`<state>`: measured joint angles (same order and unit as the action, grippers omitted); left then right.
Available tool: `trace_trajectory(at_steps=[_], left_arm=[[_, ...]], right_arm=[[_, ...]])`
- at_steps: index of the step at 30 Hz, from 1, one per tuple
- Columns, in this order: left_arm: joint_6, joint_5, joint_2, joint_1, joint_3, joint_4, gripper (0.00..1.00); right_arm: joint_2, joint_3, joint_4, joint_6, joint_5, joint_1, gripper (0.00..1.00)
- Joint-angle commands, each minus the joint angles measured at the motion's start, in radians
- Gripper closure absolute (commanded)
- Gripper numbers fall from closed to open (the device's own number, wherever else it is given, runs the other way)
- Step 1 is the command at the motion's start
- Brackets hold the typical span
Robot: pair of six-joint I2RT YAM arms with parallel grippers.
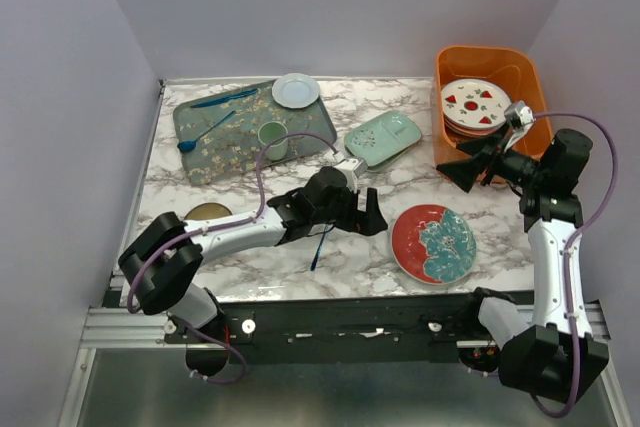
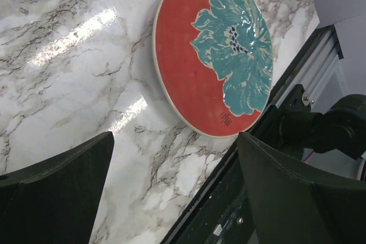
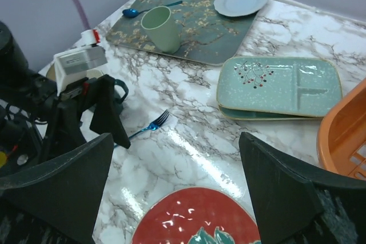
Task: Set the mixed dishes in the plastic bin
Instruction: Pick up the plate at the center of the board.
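Red round plate with teal flower [image 1: 433, 244] lies flat on the marble tabletop [image 1: 410, 185]; left tool [image 1: 372, 219] and right tool [image 1: 452, 169], both spread and empty, may slip off its low rim.

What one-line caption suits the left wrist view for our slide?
Open left claw above the marble table, facing a red plate with a teal flower.

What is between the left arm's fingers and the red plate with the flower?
Nothing but bare marble table lies between the left fingers and the red flower plate; the left wrist view shows it.
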<state>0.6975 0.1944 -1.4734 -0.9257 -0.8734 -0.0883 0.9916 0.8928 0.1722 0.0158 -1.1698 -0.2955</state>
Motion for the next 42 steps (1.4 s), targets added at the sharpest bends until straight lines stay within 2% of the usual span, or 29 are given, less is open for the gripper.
trace_trajectory(at_steps=[1,5,11,20,28,35,42], left_arm=[[0.005,-0.015,-0.079,-0.018,-0.055,-0.051,0.04],[0.022,0.003,-0.165,-0.024,-0.076,-0.088,0.06],[0.068,0.036,-0.278,-0.030,-0.111,-0.148,0.12],[0.143,0.065,-0.404,-0.035,-0.150,-0.228,0.25],[0.181,0.074,-0.470,-0.038,-0.179,-0.245,0.35],[0.203,0.115,-0.522,-0.038,-0.200,-0.275,0.49],[0.224,0.158,-0.556,-0.036,-0.200,-0.330,0.55]], right_arm=[[-0.111,-0.055,0.023,-0.148,-0.024,-0.001,0.00],[-0.145,-0.083,0.024,-0.149,0.062,-0.001,0.00],[-0.108,-0.077,0.065,-0.178,-0.082,-0.001,0.00],[-0.082,-0.074,0.078,-0.185,-0.106,-0.001,0.00],[-0.079,-0.069,0.085,-0.186,-0.103,-0.001,0.00],[-0.079,-0.069,0.089,-0.185,-0.105,-0.001,0.00],[-0.076,-0.068,0.090,-0.188,-0.106,-0.001,0.00]])
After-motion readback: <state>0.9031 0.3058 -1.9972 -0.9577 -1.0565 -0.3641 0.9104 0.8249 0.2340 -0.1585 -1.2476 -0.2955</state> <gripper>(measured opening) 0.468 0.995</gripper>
